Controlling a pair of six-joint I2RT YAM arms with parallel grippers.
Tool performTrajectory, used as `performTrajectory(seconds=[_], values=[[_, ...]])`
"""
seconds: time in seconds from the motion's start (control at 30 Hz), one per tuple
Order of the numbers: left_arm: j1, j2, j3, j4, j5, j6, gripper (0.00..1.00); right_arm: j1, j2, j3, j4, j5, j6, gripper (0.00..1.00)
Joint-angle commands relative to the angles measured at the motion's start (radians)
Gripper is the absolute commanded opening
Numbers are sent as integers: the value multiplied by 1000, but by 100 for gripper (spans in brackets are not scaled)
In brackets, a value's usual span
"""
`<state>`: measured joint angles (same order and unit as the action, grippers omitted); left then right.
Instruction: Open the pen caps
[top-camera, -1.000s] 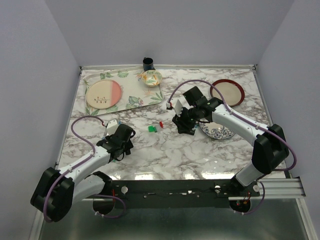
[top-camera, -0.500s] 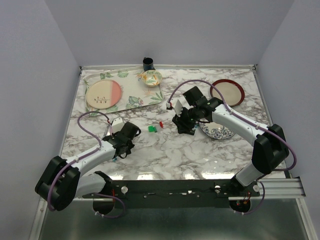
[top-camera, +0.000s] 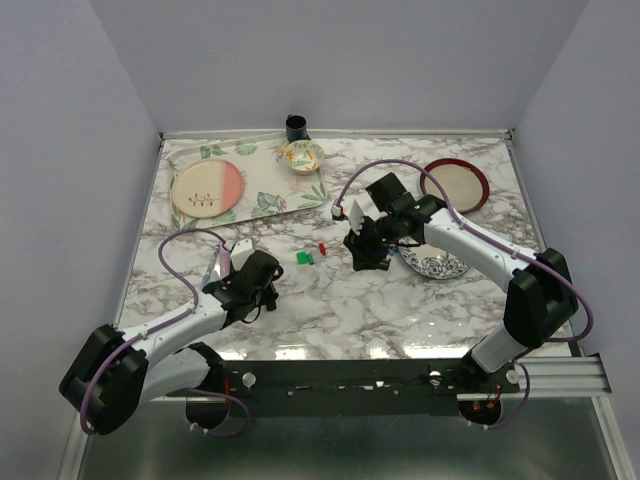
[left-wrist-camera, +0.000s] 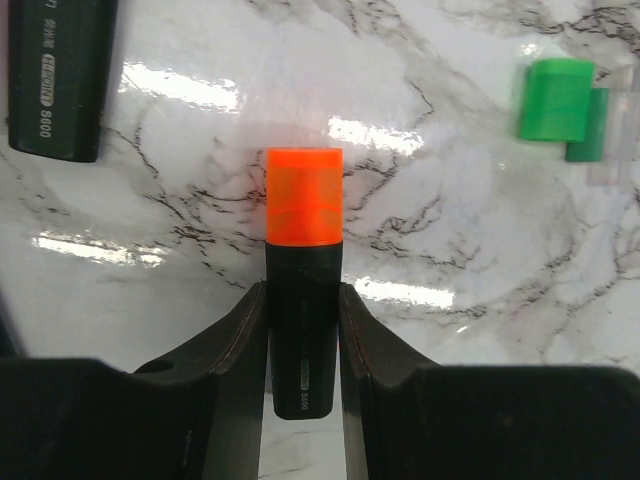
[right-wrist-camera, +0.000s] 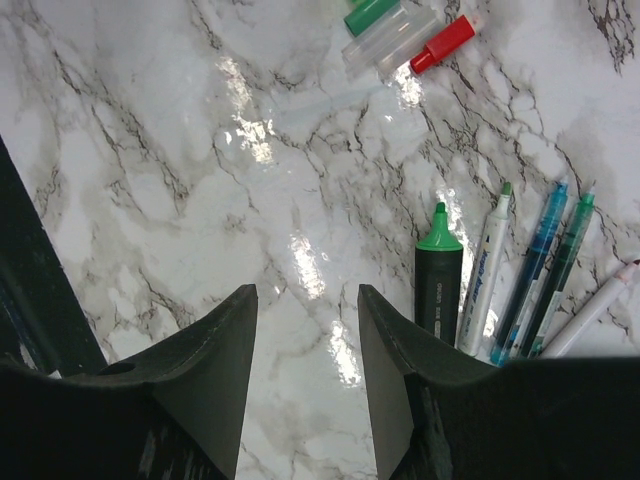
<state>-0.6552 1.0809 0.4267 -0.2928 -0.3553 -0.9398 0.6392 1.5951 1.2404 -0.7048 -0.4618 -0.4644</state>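
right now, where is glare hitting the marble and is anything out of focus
Left wrist view: white glare streaks on the marble beside the orange cap, which is sharp; the jaws at the bottom edge are dark and featureless. Right wrist view: bright patches between the jaws, pens sharp. Top external view: a pale sheen along the marble's near edge.

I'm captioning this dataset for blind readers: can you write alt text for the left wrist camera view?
The left gripper clamps the black highlighter by its body, with its orange cap on and pointing away over the marble table. A green cap lies at upper right, and a second highlighter body at upper left.
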Motion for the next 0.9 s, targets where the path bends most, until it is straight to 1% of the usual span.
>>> performTrajectory(seconds=[0.0, 0.23, 0.37, 0.57, 0.73, 0.87], values=[[-4, -82, -60, 158, 102, -11, 5, -6, 6, -4, -27, -123, -3, 53], [-4, -174, -129, 311, 186, -45, 4, -6, 8, -13, -4, -254, 26, 53], [-6, -208, -167, 440, 243, -80, 4, -7, 12, -21, 13, -343, 47, 53], [-6, -188, -200, 595, 321, -135, 3, -4, 29, -30, 45, -429, 87, 53], [-17, -154, -201, 665, 345, -169, 3, -6, 48, -39, 96, -456, 154, 54], [-47, -112, -200, 742, 340, -200, 3, -6, 63, -45, 133, -471, 211, 56]])
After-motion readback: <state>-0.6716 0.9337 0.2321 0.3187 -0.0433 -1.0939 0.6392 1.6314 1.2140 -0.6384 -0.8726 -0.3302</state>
